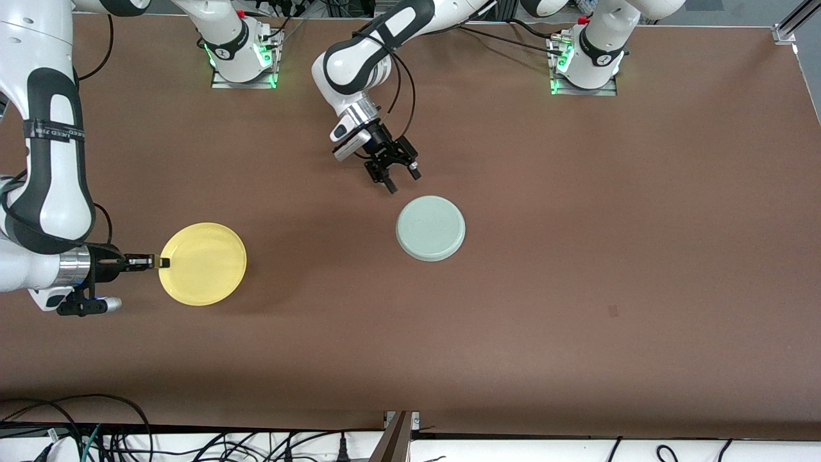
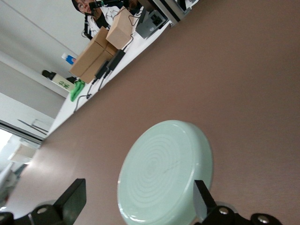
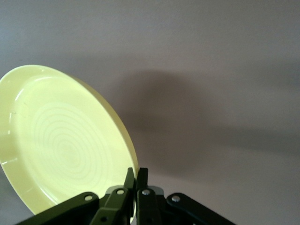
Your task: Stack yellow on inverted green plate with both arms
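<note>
The pale green plate (image 1: 430, 228) lies upside down on the table's middle, its flat underside up; it also shows in the left wrist view (image 2: 164, 173). My left gripper (image 1: 401, 179) is open and empty, well above the table beside the green plate's edge. The yellow plate (image 1: 203, 264) is toward the right arm's end of the table, held level and rim up. My right gripper (image 1: 161, 262) is shut on the yellow plate's rim. In the right wrist view the fingers (image 3: 136, 180) pinch the rim of the yellow plate (image 3: 61, 150), which casts a shadow on the table below.
The brown table (image 1: 577, 256) is bare around both plates. The arm bases (image 1: 244, 51) stand along the table's edge farthest from the front camera. Cables (image 1: 96, 436) lie past the table's near edge. Cardboard boxes (image 2: 101, 51) show off the table in the left wrist view.
</note>
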